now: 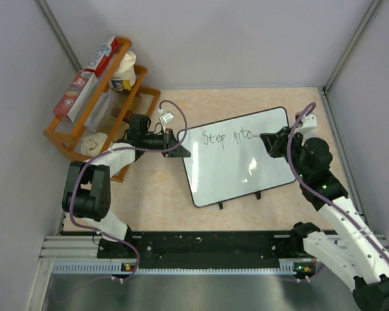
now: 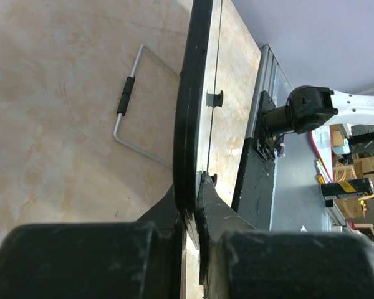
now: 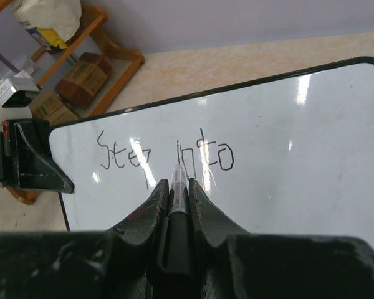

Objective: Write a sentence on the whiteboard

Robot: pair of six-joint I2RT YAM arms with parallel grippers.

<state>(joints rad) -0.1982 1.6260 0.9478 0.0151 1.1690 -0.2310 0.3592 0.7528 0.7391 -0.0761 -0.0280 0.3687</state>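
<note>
White whiteboard edge clamped by left gripper; right gripper pinches a marker.

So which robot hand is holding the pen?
The right gripper: the pen is clamped in its jaws, tip by the writing. The left gripper has no pen; it pinches the whiteboard by its edge.

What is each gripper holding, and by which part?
Left gripper clamps the whiteboard by its rim near a corner; right gripper pinches a marker by its barrel.
</note>
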